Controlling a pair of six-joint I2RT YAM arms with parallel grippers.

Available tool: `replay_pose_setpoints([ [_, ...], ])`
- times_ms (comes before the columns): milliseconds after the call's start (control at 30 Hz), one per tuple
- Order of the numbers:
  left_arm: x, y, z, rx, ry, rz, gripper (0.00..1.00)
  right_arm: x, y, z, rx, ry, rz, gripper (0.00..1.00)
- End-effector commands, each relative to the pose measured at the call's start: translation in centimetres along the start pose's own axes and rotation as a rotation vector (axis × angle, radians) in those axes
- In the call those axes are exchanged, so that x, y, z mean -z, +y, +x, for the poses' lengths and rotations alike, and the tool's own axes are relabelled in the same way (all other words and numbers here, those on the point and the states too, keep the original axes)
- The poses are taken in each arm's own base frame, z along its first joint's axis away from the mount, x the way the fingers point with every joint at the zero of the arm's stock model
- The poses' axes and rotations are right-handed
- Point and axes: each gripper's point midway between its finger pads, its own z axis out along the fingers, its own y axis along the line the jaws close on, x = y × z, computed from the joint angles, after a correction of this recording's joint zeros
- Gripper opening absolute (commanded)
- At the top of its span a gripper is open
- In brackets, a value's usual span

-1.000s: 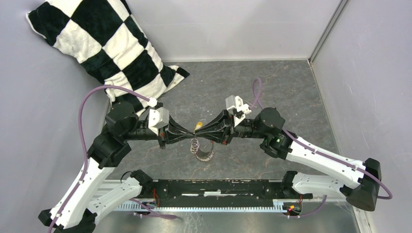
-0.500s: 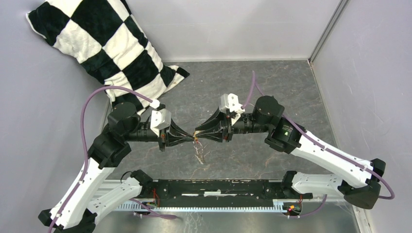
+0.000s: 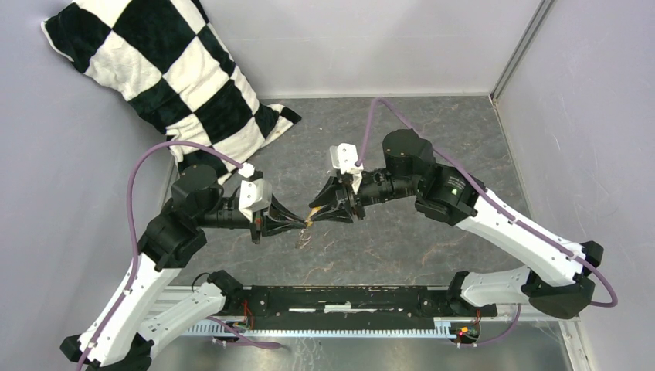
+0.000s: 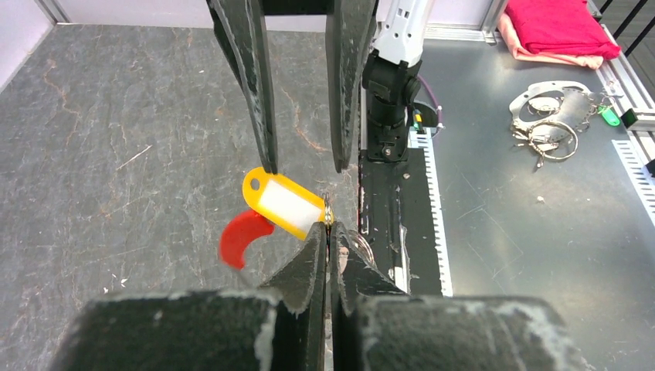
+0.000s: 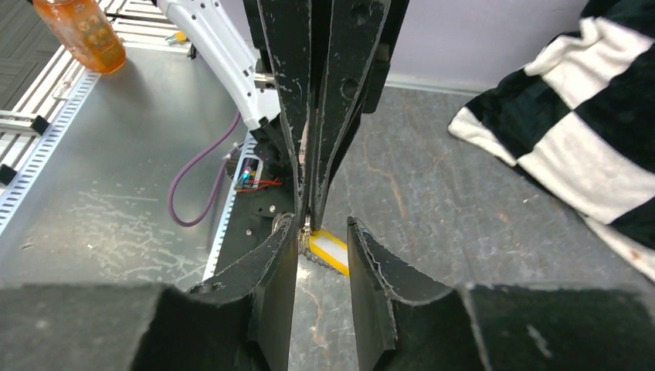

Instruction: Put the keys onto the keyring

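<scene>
Above the table [image 3: 432, 232], your right tool [image 4: 305, 164] stands partly open, holding nothing, its tips just off the yellow tag [image 4: 284, 205]. Your left tool [image 4: 328, 230] is pinched tight on the keyring [image 4: 328, 217]; the yellow tag and red sleeve [image 4: 241, 236] hang at its tips.

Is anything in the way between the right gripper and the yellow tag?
Nothing visible. The right gripper is open right beside the yellow tag, which meets the ring pinched in the shut left gripper.
</scene>
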Motion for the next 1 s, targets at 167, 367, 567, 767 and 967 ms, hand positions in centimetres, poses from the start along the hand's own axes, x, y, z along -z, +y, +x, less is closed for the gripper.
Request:
replay_pose_setpoints([
  [167,-0.2,-0.1,0.1,-0.049,0.001,0.027,0.02,-0.7,0.3,1.2,-0.060,0.029,-0.041,0.33],
  [367,-0.3,0.1,0.2,-0.056,0.003,0.025,0.02,-1.2,-0.1,2.3,-0.097,0.053,-0.030,0.31],
  [567,-0.6,0.5,0.4,-0.054,0.009,0.024,0.02,-1.4,-0.7,3.5,-0.124,0.099,0.002,0.30],
  [767,-0.6,0.7,0.3,-0.054,0.011,0.011,0.02,-1.6,-1.1,4.3,-0.143,0.121,0.023,0.16],
  [967,-0.5,0.7,0.6,-0.046,0.015,0.005,0.02,-1.4,-1.4,3.2,-0.114,0.038,0.060,0.01],
])
